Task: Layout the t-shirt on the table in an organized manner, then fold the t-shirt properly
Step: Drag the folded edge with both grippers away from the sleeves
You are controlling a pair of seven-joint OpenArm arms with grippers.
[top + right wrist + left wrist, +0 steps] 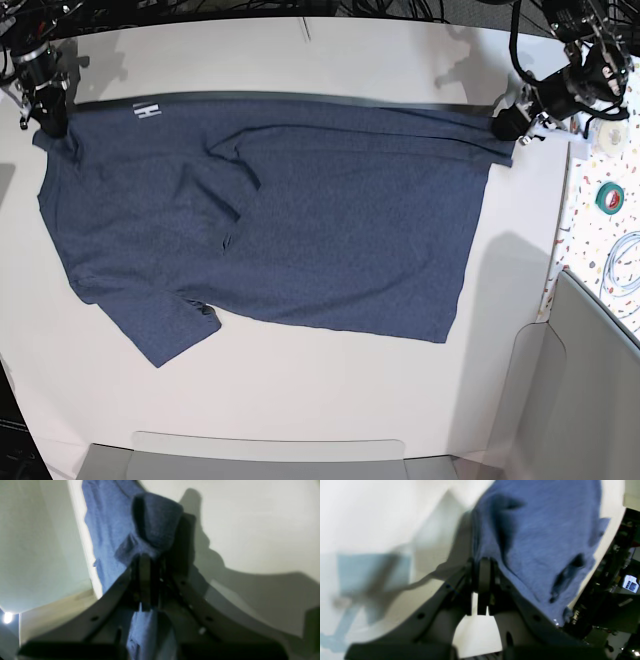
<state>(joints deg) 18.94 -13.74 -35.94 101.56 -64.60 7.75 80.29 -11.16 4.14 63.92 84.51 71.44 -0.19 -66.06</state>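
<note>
We see the t-shirt [300,240] spread across the white table [300,420], its long top edge stretched in a nearly straight line along the far side between the two grippers. In the base view the right gripper [50,122] sits at the far left corner of the cloth, and the left gripper [505,125] at the far right corner. Through the left wrist camera we see the left gripper [483,562] with its jaws pressed together on the shirt's [540,542] edge, the blue cloth fanning away from the pinch over the table [370,517]. Through the right wrist camera the right gripper [147,562] is likewise closed on a bunched fold of shirt [110,530], with cloth hanging down between its finger arms and the table [250,530] pale behind it. A short sleeve lies folded near the middle left of the shirt, another juts out at the near left, and small white lettering [146,112] shows by the far left edge. At the far right, past the table's edge, a speckled strip [600,240] holds a green tape roll [610,196].
</note>
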